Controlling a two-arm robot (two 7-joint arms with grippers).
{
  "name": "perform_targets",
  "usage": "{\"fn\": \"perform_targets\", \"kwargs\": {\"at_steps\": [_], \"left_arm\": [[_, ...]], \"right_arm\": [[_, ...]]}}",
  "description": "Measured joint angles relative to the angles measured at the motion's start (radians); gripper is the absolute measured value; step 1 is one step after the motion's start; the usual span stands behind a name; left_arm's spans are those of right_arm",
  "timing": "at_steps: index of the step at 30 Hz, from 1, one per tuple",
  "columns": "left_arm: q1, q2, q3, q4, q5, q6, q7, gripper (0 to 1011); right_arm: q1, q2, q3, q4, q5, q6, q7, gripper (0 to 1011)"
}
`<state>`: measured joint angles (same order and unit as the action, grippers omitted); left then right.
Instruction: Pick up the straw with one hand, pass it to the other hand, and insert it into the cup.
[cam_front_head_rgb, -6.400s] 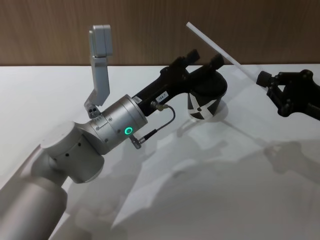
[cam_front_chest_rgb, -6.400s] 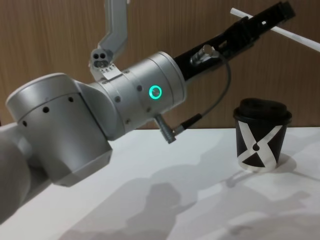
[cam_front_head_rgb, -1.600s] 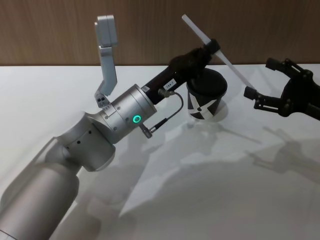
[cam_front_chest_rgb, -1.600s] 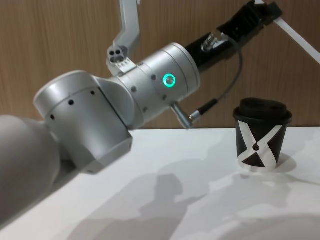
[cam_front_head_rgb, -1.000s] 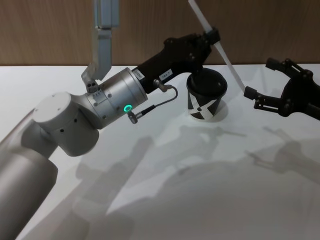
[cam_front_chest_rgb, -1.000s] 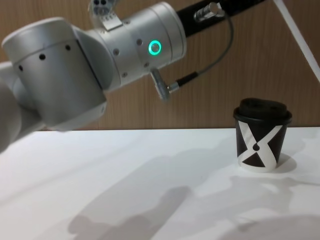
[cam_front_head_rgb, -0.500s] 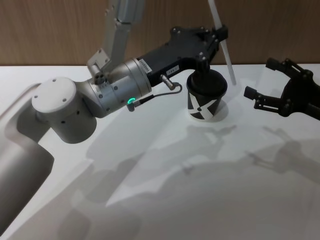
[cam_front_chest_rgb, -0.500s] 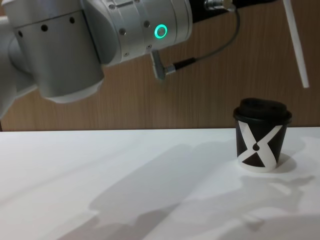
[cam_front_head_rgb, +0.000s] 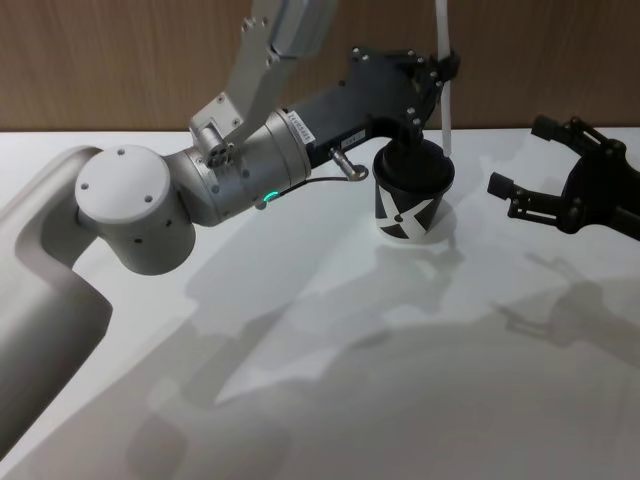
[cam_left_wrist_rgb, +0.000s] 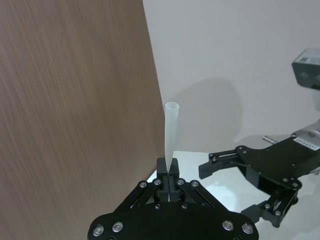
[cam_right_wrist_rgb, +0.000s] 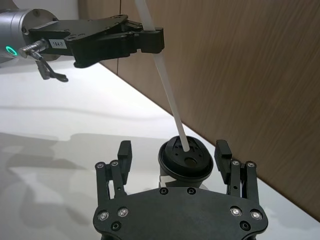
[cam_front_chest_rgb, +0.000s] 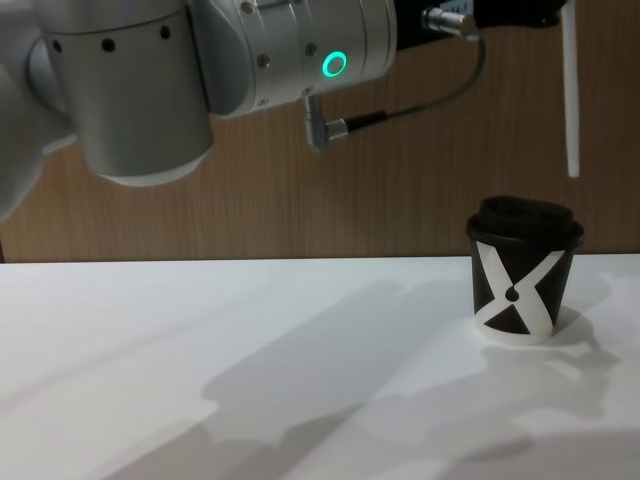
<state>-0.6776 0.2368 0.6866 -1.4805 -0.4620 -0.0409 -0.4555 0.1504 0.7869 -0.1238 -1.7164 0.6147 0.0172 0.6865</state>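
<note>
The white bench (cam_front_head_rgb: 330, 400) carries the cup alone, with the wood-panel wall (cam_front_head_rgb: 120, 60) behind it. The left arm (cam_front_head_rgb: 150, 210) reaches across from the robot's left, and its left gripper (cam_front_head_rgb: 432, 68) hangs above the cup, jaws pinching the straw near its upper part. The right gripper (cam_front_head_rgb: 545, 170) sits off to the robot's right, near the cup but apart from it, jaws spread wide and holding nothing; in its own wrist view the two open fingers (cam_right_wrist_rgb: 124, 152) frame the cup from behind.

The cup (cam_front_head_rgb: 412, 190) stands upright on the bench, black with a white X, its domed lid (cam_right_wrist_rgb: 184, 159) showing a small hole near the middle.

The straw (cam_front_head_rgb: 446, 85) has changed most. A second and a half ago it slanted steeply toward the right gripper; over the last second the left arm has swung it upright, so it now hangs close to vertical. In the chest view its lower tip (cam_front_chest_rgb: 572, 165) is clear of the lid, above it and a little toward the robot's right. In the right wrist view the tip appears to meet the lid beside the hole, but that is probably just the viewing angle.

So the work now looks like lining up for insertion: the tip likely needs a small sideways correction over the hole, then a straight descent. A tilted entry could skid off the dome or nudge the light cup.
</note>
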Motion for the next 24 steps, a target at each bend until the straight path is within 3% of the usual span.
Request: {"fn": "perform_targets", "kwargs": {"at_steps": [24], "left_arm": [[-0.028, -0.035, 0.019, 0.061, 0.075, -0.003, 0.005, 10]], "right_arm": [[0.000, 0.000, 0.000, 0.000, 0.000, 0.000, 0.000, 1001]]}}
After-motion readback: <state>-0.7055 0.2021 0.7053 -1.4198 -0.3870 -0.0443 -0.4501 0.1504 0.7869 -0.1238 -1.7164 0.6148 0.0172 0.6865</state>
